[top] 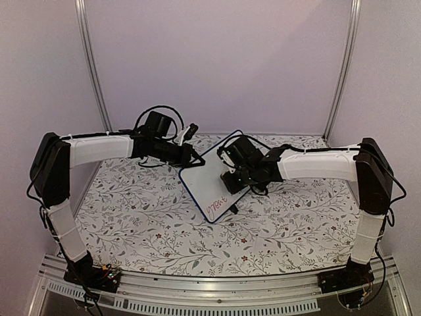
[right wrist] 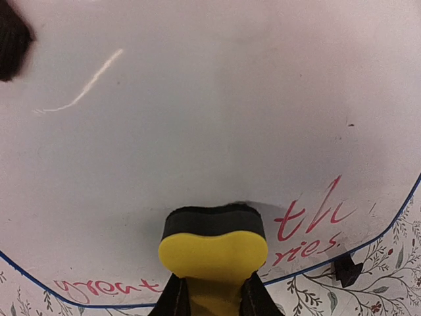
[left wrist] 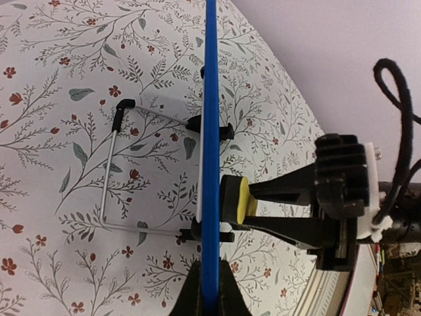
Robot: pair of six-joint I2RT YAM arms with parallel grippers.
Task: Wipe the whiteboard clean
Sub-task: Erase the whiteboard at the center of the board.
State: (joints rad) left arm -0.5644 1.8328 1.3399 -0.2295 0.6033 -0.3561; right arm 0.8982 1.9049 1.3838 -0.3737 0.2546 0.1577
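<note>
Over floral tablecloth: clamps whiteboard edge in left gripper, presses yellow eraser, pinched in right gripper, onto it; wire stand behind.

Mid-table, toward far edge: whiteboard stands across the way. The left gripper clamps its far-left rim. The right gripper presses a yellow eraser to its face. Wire stand juts from the board's back, on the side away from the eraser. Open cloth on table along near edge and both near corners. Walls close far, left and right edges.
</note>
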